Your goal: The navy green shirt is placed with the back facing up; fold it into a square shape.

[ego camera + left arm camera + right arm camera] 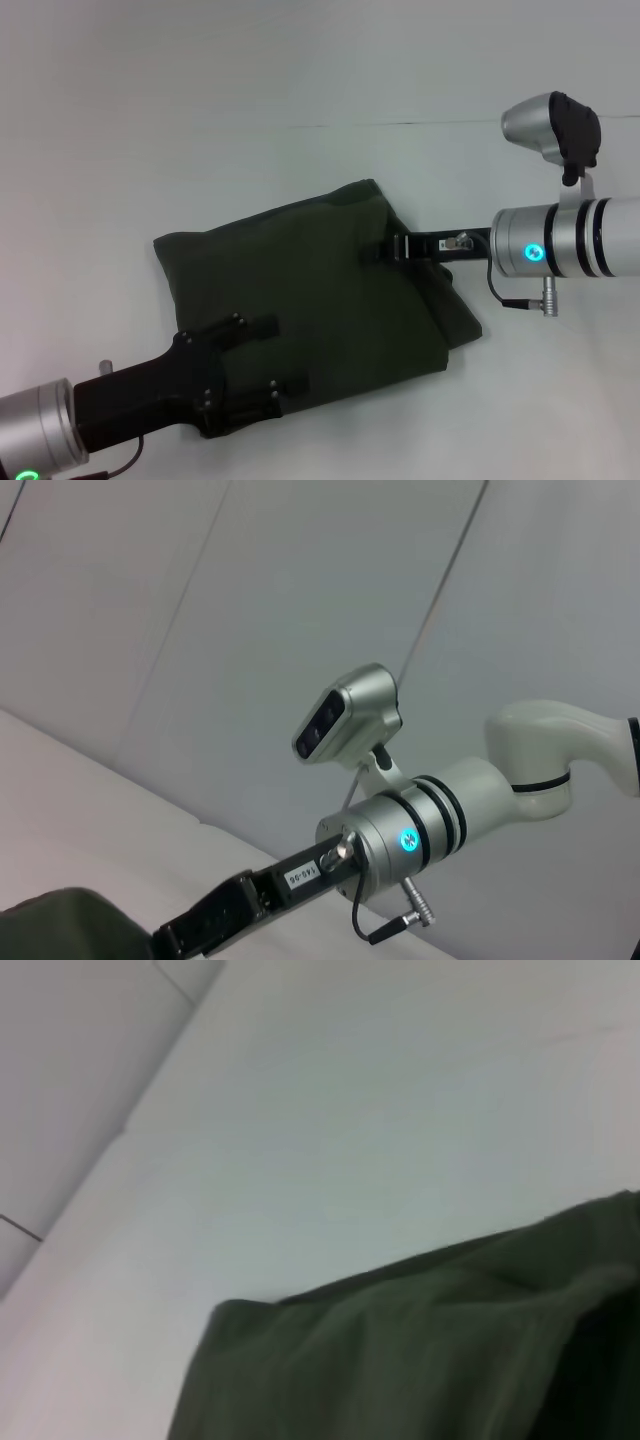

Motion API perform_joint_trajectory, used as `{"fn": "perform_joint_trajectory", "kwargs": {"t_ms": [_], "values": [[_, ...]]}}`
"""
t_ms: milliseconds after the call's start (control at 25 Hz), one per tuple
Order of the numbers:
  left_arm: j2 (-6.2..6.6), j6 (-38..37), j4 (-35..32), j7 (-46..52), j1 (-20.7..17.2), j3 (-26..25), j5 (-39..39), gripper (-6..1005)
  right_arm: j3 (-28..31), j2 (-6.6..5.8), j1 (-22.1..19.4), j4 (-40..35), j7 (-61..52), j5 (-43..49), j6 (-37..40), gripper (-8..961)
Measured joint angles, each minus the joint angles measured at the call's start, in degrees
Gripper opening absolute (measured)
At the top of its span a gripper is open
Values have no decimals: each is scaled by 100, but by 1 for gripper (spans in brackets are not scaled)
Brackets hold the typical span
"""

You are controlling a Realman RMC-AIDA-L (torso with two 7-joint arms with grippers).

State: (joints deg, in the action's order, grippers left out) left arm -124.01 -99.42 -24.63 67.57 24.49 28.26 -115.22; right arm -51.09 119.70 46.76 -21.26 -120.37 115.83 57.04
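Note:
The navy green shirt (320,300) lies folded into a rough rectangle in the middle of the white table (300,90), plain side up. My left gripper (270,358) reaches in from the lower left, open, its two black fingers spread wide over the shirt's near left corner. From the right, my right gripper (378,251) comes to the shirt's far right edge and lies low against the cloth. The left wrist view shows the right arm (400,840) and a corner of the shirt (60,925). In the right wrist view the shirt (400,1360) fills the near part.
The white table surrounds the shirt on all sides. A seam line (400,124) runs across the tabletop behind the shirt. The right wrist camera (555,125) sticks up above the right forearm.

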Motion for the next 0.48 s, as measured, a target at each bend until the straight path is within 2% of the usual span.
{"fn": "perform_joint_trajectory", "kwargs": {"t_ms": [480], "values": [[0,11,-2,115,21,13,0,887,3,0,59,-7,93,-101,45,91]]}}
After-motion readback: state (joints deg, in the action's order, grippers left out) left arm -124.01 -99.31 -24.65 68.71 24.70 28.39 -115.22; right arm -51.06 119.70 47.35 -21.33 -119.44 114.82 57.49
